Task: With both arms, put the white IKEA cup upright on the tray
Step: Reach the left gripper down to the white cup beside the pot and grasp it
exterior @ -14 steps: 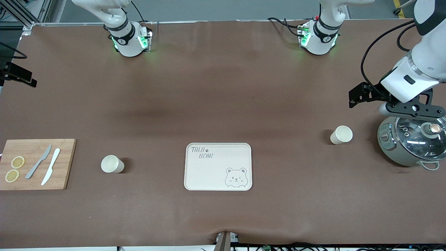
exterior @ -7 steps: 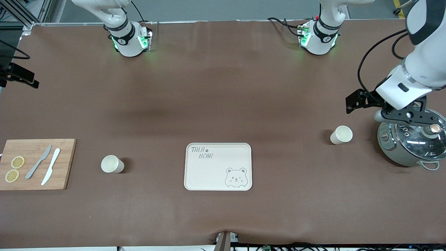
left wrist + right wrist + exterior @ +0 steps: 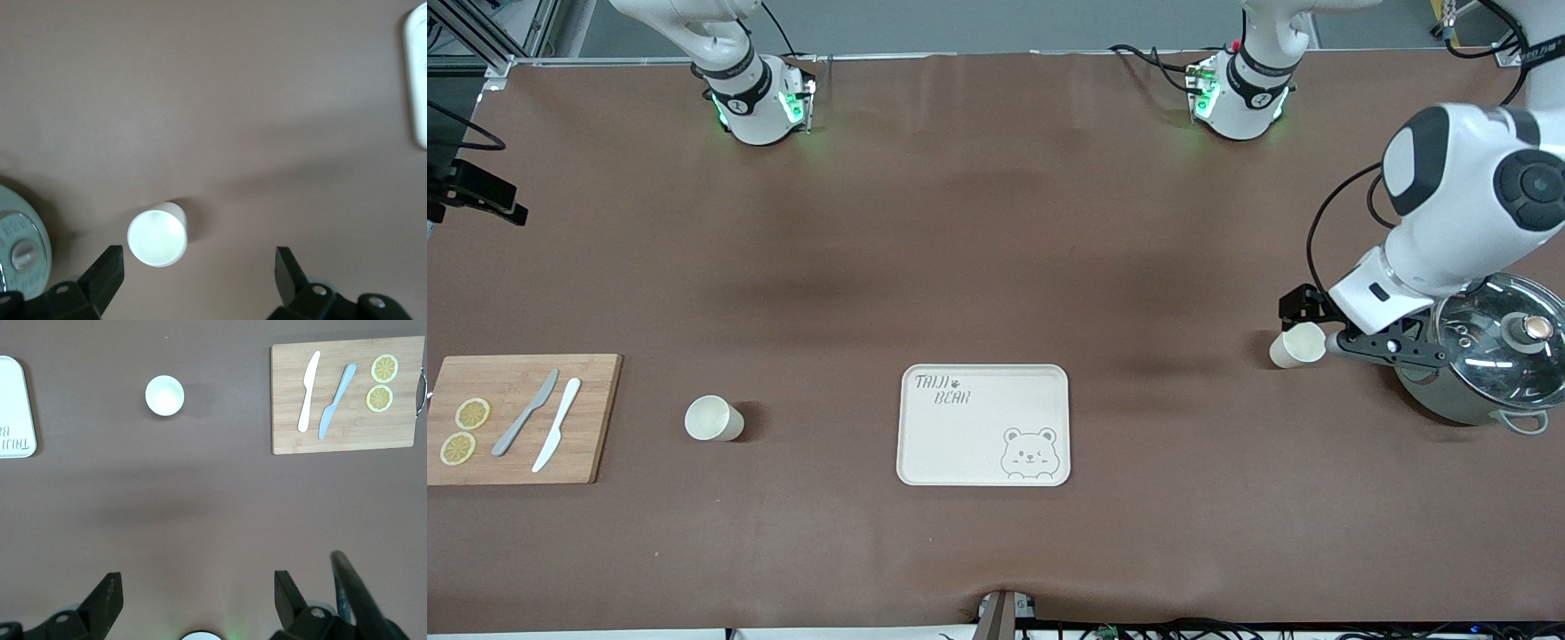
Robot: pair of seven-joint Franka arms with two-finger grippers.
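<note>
We see the flat cream tray (image 3: 983, 425) with its rounded rim lying bare on the brown table (image 3: 996, 267). Toward the left arm's end, our left gripper (image 3: 199, 267) hangs with jaws spread over a smooth white cup (image 3: 1297, 345). Toward the right arm's end stands a second cup (image 3: 713, 419), and our right gripper (image 3: 199, 590) waits, jaws released, high over the table.

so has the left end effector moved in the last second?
Yes. The left end effector has come down and now sits, fingers open, over the cup beside the pot.
</note>
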